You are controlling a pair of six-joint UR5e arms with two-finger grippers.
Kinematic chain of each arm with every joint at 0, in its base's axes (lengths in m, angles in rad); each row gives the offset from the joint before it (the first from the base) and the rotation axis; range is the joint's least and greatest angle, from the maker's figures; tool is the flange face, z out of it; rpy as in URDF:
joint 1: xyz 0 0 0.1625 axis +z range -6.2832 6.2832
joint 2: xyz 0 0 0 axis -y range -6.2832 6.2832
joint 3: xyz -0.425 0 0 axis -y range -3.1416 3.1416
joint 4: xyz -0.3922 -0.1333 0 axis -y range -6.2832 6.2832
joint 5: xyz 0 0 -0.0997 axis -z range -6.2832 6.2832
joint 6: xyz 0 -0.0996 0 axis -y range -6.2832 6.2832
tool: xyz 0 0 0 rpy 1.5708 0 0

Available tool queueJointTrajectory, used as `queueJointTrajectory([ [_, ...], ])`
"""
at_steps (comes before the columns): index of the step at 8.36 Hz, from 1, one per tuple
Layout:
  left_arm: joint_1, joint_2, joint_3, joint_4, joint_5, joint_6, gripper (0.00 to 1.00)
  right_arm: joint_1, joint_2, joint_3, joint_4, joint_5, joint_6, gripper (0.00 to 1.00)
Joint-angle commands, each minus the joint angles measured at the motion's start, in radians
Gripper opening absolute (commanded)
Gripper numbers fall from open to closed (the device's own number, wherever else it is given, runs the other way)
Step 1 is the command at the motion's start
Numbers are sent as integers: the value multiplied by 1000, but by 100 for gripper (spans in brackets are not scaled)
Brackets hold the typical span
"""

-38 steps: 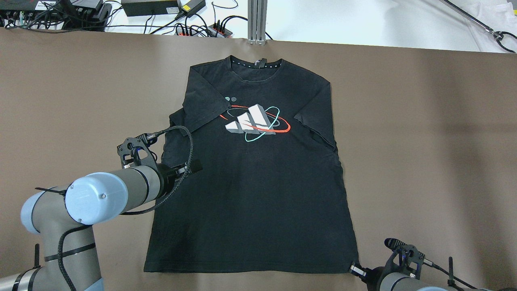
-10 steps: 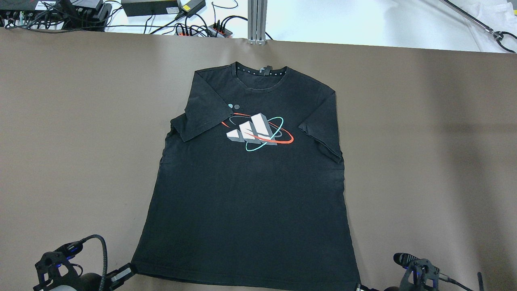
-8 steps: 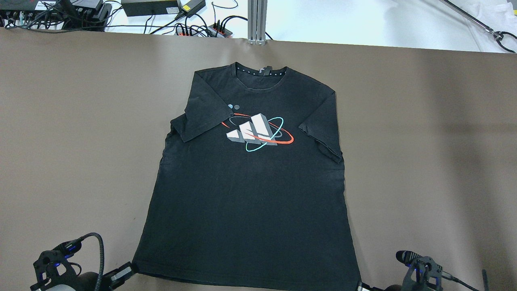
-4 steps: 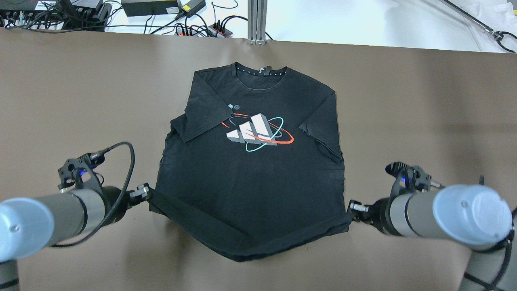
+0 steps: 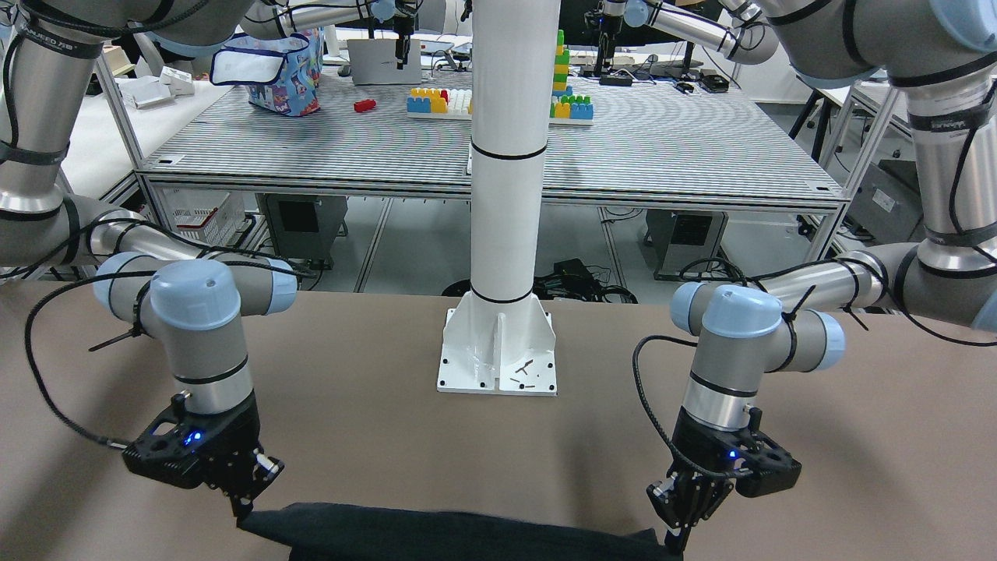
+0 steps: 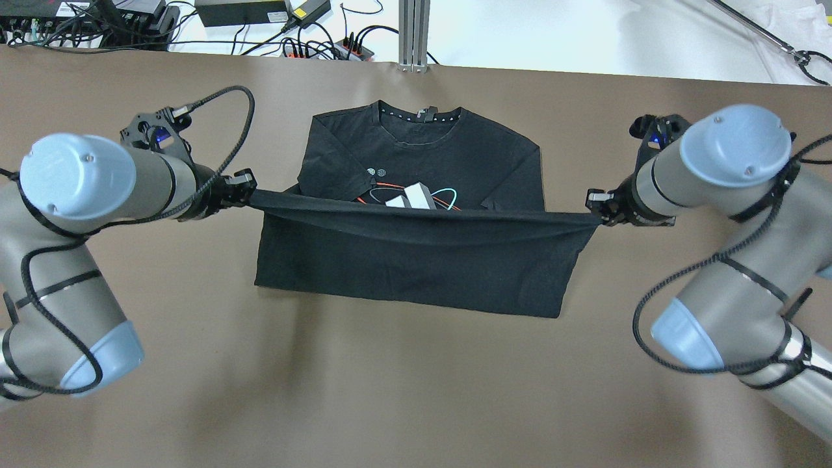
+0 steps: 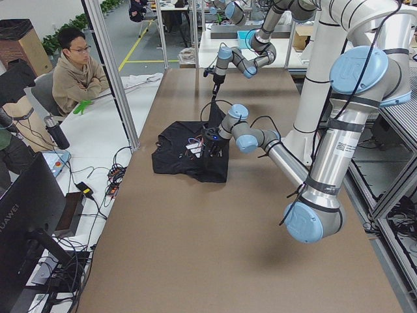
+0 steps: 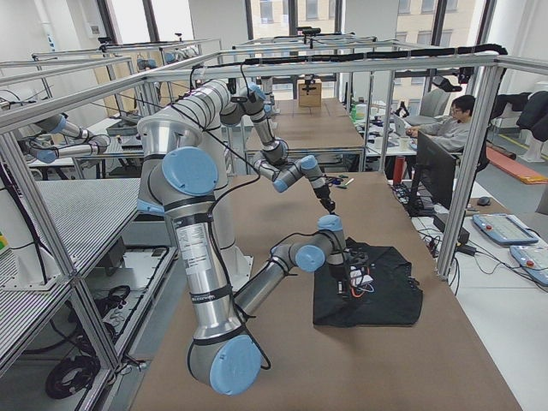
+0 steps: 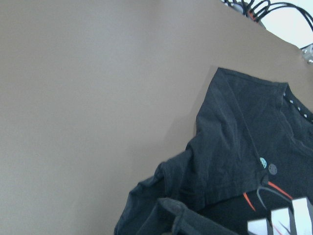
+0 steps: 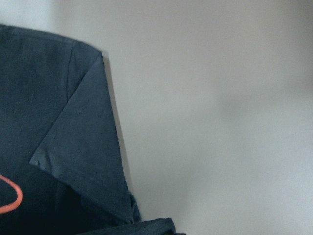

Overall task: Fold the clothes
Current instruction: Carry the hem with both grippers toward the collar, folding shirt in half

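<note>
The black T-shirt (image 6: 416, 253) lay on the brown surface (image 6: 390, 390), collar (image 6: 419, 114) toward the far edge, near the aluminium post (image 6: 414, 36) that stood at that edge. Its bottom hem (image 6: 422, 218) was lifted off the surface and stretched taut in a nearly straight line across the chest, hiding most of the white, red and teal print (image 6: 416, 195). Below that line the doubled fabric hung and lay as a wide band, its folded edge nearest the robot. Both short sleeves lay folded inward over the chest.

The left pincer (image 6: 245, 195) was pressed together on the hem corner at the shirt's left side, and the right pincer (image 6: 597, 209) pinched the opposite corner; both were held above the surface, level with the print. In the front-facing view the left pincer (image 5: 679, 523) and right pincer (image 5: 245, 499) pointed downward, with the raised hem (image 5: 452, 526) stretched between them in front of the white post's base plate (image 5: 498, 351).

The left wrist view showed the folded left sleeve (image 9: 230, 147) and part of the collar; the right wrist view showed the right sleeve (image 10: 78, 147) against bare surface.

Beyond the far edge of the surface lay cables and power adapters (image 6: 260, 13). In the left side view a seated person (image 7: 75, 68) was at a white desk beside the surface.
</note>
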Motion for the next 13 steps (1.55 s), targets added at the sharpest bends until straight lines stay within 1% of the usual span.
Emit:
queueJointTrajectory([
  [1,-114,-110,136,-2,-64,49,0,132,137,-228,-5,3,-177,0],
  [2,-123,-165,217,-5,-62,56,0,138,188,-291,0,1,-190,0],
  [3,-129,-192,282,-24,-61,57,0,138,237,-363,26,0,-185,0],
  [4,-131,-222,368,-91,-56,57,0,138,246,-444,126,-3,-182,0],
  [5,-133,-256,457,-156,-50,57,0,138,281,-540,234,-7,-158,0],
  [6,-146,-302,538,-191,-50,57,0,135,327,-608,257,-7,-118,0],
  [8,-182,-412,707,-251,-50,59,0,128,377,-667,277,-11,-113,0],
  [9,-194,-440,794,-323,-50,59,0,123,409,-719,294,-42,-112,0],
  [10,-200,-442,853,-389,-47,59,0,115,411,-741,325,-68,-110,0],
  [11,-202,-444,888,-431,-47,59,0,114,409,-762,352,-73,-110,0],
  [12,-202,-444,902,-445,-47,59,0,111,405,-774,374,-74,-110,0],
  [13,-202,-444,906,-445,-45,59,19,109,406,-778,396,-74,-104,0],
])
